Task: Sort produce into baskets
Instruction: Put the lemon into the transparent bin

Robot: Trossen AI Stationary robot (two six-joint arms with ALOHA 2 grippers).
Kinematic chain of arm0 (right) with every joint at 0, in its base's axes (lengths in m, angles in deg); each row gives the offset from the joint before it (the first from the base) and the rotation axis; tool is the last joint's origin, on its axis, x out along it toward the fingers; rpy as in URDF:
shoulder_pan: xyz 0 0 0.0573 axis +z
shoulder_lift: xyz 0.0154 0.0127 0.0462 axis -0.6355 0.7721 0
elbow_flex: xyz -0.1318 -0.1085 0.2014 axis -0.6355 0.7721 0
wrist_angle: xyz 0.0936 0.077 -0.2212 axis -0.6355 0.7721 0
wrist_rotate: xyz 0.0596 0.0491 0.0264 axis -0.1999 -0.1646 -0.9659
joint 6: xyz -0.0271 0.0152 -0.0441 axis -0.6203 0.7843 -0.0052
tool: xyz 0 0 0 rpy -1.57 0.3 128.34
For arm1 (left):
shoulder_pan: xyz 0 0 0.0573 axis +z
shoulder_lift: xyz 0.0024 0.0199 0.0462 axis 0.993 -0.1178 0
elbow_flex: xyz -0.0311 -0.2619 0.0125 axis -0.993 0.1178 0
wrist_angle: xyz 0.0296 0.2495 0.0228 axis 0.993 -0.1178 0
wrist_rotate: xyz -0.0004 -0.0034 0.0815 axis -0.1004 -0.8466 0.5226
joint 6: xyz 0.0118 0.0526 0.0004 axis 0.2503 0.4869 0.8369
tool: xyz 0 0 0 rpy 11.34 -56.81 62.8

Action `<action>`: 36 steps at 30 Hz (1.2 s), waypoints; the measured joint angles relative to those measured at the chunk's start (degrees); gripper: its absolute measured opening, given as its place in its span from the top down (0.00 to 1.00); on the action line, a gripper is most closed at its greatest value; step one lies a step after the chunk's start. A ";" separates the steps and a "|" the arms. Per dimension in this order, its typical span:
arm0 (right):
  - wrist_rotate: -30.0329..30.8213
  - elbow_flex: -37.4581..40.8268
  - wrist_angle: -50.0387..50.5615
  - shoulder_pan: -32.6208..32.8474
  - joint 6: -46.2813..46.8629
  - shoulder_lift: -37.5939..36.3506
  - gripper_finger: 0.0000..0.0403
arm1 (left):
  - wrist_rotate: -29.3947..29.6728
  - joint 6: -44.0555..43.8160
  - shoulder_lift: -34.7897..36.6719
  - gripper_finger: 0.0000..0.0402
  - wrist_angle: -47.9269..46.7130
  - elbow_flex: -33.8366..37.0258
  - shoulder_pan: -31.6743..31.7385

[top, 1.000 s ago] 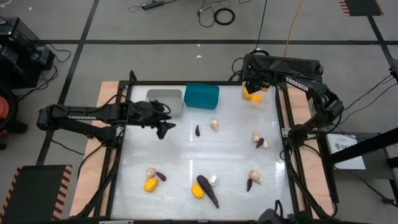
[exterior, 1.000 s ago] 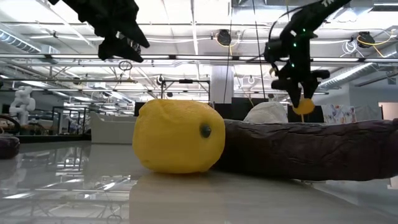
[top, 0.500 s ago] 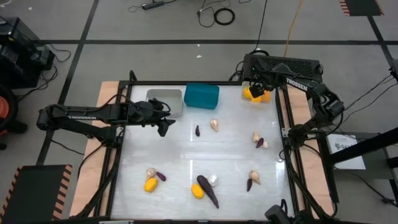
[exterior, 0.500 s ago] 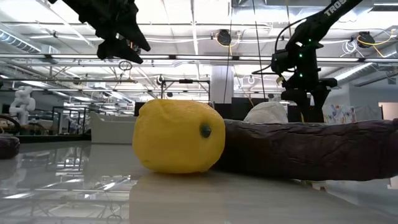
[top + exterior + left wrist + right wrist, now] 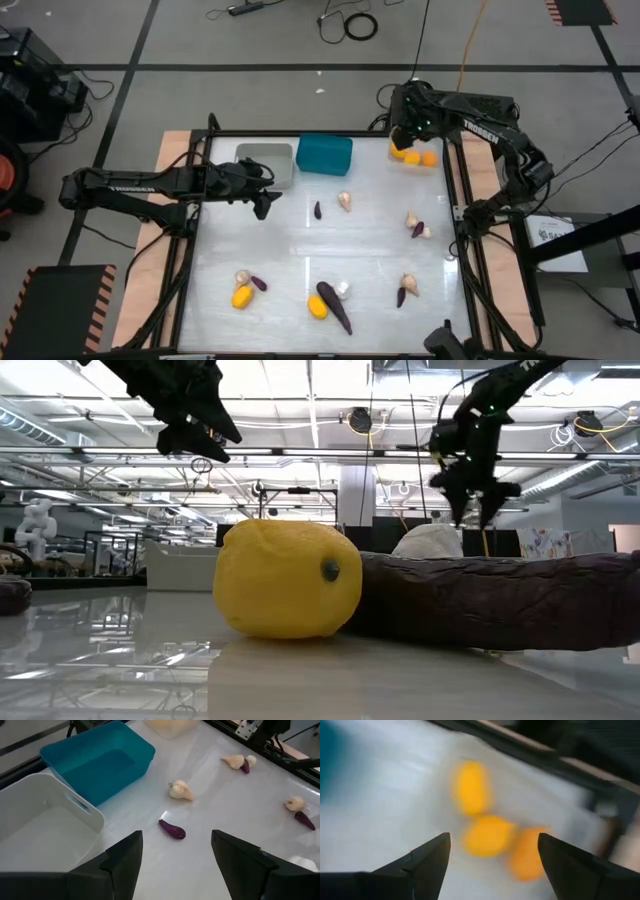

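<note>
My right gripper (image 5: 405, 135) is open and empty above the clear basket (image 5: 172, 726) at the table's far right. Three yellow fruits (image 5: 413, 157) lie in that basket and show blurred between the fingers in the right wrist view (image 5: 487, 835). My left gripper (image 5: 262, 203) is open and empty above the table, just near of the grey basket (image 5: 268, 160). The teal basket (image 5: 324, 154) stands beside the grey one. A small purple vegetable (image 5: 172, 830) and a garlic bulb (image 5: 180, 790) lie on the table ahead of the left gripper's fingers.
Near the front edge lie two yellow fruits (image 5: 241, 297) (image 5: 317, 306), a long purple vegetable (image 5: 335, 305) and several garlic bulbs and small purple pieces (image 5: 405, 288). More pieces lie at the right (image 5: 417, 226). The middle of the table (image 5: 300, 245) is bare.
My right gripper carried a yellow fruit, went down into the clear basket, opened and let the fruit go, then rose. The fruit now lies in the basket beside the two others.
</note>
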 joint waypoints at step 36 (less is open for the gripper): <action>4.06 -0.62 -44.89 73.53 31.60 10.98 0.27 | -14.81 25.54 -9.89 0.39 1.30 0.00 -0.02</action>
